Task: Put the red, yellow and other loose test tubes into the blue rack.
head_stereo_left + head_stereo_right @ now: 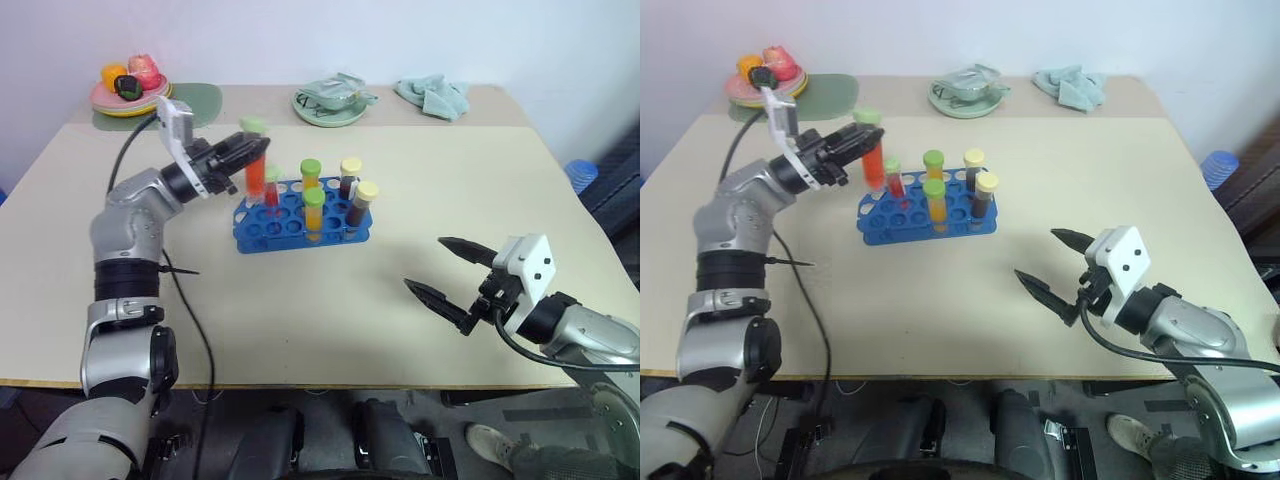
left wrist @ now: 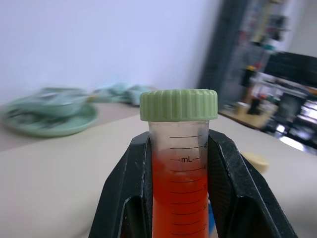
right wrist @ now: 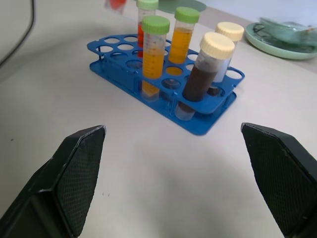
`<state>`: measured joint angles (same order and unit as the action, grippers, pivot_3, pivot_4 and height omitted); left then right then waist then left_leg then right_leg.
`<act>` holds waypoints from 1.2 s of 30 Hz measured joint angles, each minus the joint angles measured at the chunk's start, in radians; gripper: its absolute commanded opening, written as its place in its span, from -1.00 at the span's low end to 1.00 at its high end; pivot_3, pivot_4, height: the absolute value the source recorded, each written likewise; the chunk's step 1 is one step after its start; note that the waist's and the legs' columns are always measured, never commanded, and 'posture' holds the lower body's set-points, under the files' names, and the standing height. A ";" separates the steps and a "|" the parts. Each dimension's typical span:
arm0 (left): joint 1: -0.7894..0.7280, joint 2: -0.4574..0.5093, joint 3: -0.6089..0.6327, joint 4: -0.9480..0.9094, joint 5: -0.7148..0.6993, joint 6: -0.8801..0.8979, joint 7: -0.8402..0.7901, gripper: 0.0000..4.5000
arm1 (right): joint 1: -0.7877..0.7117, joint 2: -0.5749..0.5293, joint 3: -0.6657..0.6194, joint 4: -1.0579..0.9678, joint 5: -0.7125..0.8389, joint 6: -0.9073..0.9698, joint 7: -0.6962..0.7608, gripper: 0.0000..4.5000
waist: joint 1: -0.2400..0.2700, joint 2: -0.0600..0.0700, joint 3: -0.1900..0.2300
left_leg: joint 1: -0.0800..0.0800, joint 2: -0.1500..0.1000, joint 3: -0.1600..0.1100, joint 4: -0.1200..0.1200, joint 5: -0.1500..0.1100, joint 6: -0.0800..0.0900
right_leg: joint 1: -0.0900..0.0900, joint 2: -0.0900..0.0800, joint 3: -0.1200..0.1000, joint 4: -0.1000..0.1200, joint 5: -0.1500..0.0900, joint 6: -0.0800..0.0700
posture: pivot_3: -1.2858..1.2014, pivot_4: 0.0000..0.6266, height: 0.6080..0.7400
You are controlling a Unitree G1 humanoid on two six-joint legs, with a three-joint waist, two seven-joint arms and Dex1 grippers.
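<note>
Your left gripper [image 1: 252, 150] is clamped on the upright red tube [image 1: 255, 172], probably just above the blue rack's [image 1: 300, 228] far-left corner; right gripper [image 1: 452, 272] gapes empty.

Glossy blue plastic rack [image 3: 163, 94], clear plastic tubes [image 3: 153, 54], matt beige table [image 1: 330, 300]

Scene is evenly, brightly lit; soft shadows are cast under the rack [image 1: 300, 228]. Left wrist background is blurred.
</note>
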<state>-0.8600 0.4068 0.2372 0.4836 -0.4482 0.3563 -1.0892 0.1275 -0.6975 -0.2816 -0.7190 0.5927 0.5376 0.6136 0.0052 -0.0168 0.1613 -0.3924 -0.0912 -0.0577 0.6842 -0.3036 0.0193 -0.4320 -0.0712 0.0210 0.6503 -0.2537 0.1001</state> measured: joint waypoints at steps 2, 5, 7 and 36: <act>-0.011 -0.030 -0.015 0.062 -0.001 -0.051 -0.031 -0.52 | 0.026 0.003 -0.015 -0.036 0.001 0.005 -0.023 1.00 | 0.003 0.000 0.000 | 0.000 0.000 0.000 0.000 0.000 0.000 | 0.000 0.000 0.000 0.000 0.000 0.000 | 0.03 -0.52 1.00; -0.018 -0.048 -0.028 0.145 0.004 -0.113 -0.072 -0.52 | 0.053 0.004 -0.037 -0.078 0.002 0.014 -0.048 1.00 | 0.002 0.000 0.000 | 0.000 0.000 0.000 0.000 0.000 0.000 | 0.000 0.000 0.000 0.000 0.000 0.000 | 0.03 -0.52 1.00; -0.018 -0.047 -0.033 0.186 0.014 -0.154 -0.097 -0.52 | 0.072 0.008 -0.054 -0.090 0.003 0.019 -0.062 1.00 | 0.003 0.000 0.000 | 0.000 0.000 0.000 0.000 0.000 0.000 | 0.000 0.000 0.000 0.000 0.000 0.000 | 0.03 -0.52 1.00; 0.082 -0.121 -0.078 0.265 0.110 -0.512 -0.100 -0.52 | 0.059 -0.005 -0.092 -0.146 0.059 0.074 -0.140 1.00 | 0.010 0.002 -0.005 | 0.004 0.000 0.000 0.000 -0.002 0.003 | 0.005 0.000 0.000 -0.002 0.000 0.000 | 0.03 -0.52 1.00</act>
<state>-0.7778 0.2856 0.1590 0.7491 -0.3378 -0.1559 -1.1892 0.1862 -0.7030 -0.3732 -0.8645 0.6518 0.6117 0.4740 0.0148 -0.0150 0.1559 -0.3887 -0.0913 -0.0579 0.6842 -0.3052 0.0223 -0.4268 -0.0715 0.0207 0.6482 -0.2538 0.1002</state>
